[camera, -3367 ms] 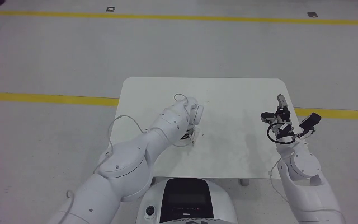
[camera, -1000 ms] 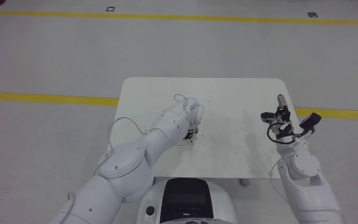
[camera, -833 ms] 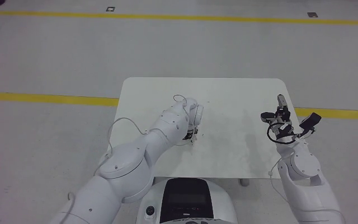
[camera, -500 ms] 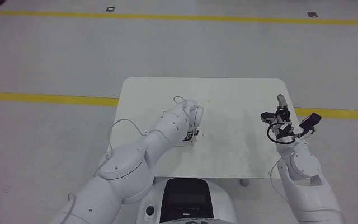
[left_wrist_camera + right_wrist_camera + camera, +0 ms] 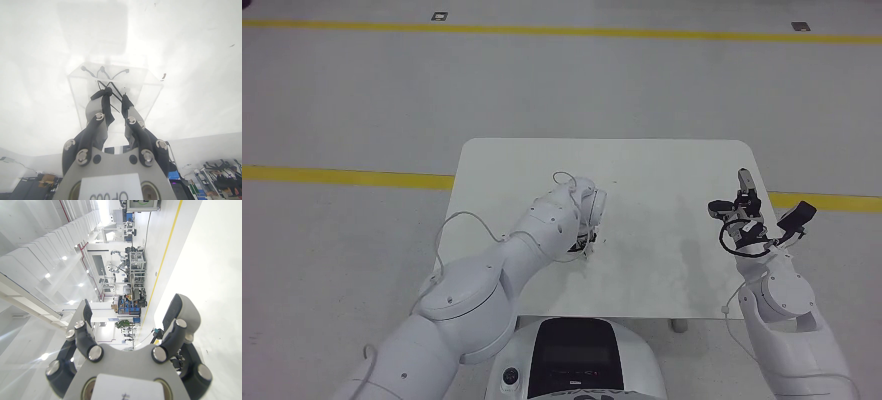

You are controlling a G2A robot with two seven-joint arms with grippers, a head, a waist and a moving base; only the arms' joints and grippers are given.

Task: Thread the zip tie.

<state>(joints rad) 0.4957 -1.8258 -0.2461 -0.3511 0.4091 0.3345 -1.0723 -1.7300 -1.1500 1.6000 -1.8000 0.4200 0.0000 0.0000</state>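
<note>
1. A white table [image 5: 662, 180] stands on a grey floor [image 5: 342, 90] crossed by yellow lines [image 5: 342, 176]. A clear box [image 5: 75, 98] sits on the table, left of its middle.
2. Black zip ties [image 5: 103, 71] lie in the box. Three curl up against its far wall, and straighter ones cross lower down.
3. A small brown scrap [image 5: 163, 76] lies on the table just beside a corner of the box. A few dark specks [image 5: 231, 45] lie farther off.
4. The left gripper [image 5: 115, 97] is down inside the box through its top, with the clear walls close on either side. Its fingers [image 5: 105, 106], wrapped in black, stand a little apart, so the gripper is open, and crossed ties run through the gap. One fingertip touches a tie; I cannot tell whether any tie is pinched.
5. From above, the left forearm [image 5: 552, 215] covers the box and the ties, and a dark bit of the gripper shows under the wrist.
6. The box walls are see-through and glare washes over the table, so the far edges of the box are hard to trace.
7. The left arm stretches forward over the table, with the wrist bent down toward the box.
8. The right gripper [image 5: 130, 311] is spread wide and holds nothing. It hangs at the table's right edge, well apart from the box, pointing away from the robot. The wrist is rolled sideways and the elbow is out past the table.
</note>
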